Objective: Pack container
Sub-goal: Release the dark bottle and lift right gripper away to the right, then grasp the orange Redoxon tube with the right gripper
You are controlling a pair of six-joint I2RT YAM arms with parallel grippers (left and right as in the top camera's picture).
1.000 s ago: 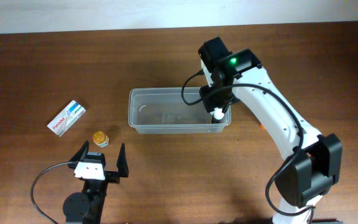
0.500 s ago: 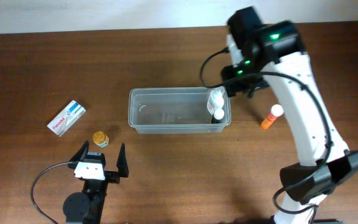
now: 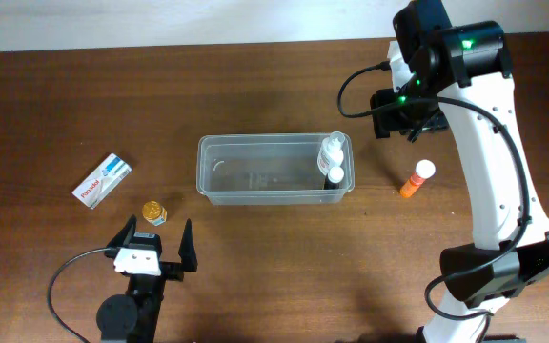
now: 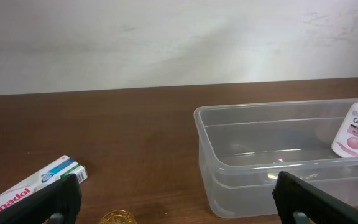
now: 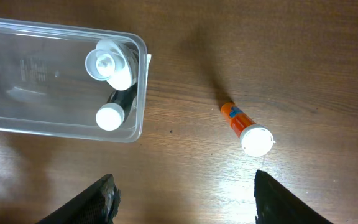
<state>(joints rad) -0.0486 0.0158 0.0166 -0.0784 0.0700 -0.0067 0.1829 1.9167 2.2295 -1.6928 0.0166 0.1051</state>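
Observation:
The clear plastic container [image 3: 255, 140] lies mid-table, and its wall [image 4: 260, 177] fills the right of the left wrist view. A white calamine bottle [image 3: 333, 150] and a smaller white-capped bottle [image 3: 335, 175] stand at its right end. My right gripper [image 3: 404, 103] hangs open and empty, high above the table and to the right of the container [image 5: 143, 81]. An orange tube [image 5: 246, 127] stands below it. My left gripper [image 3: 154, 241] rests open near the front edge. A gold-capped jar [image 3: 153, 211] sits just ahead of it.
A Panadol box [image 3: 102, 180] lies flat at the left, and the same box [image 4: 30, 190] shows in the left wrist view. The orange tube [image 3: 416, 178] stands on the wood right of the container. A pale wall runs behind the table's far edge.
My right gripper has let go of the white bottle, which stays in the container's right end. It has risen out of the container and swung right and toward the back. The left arm is still.

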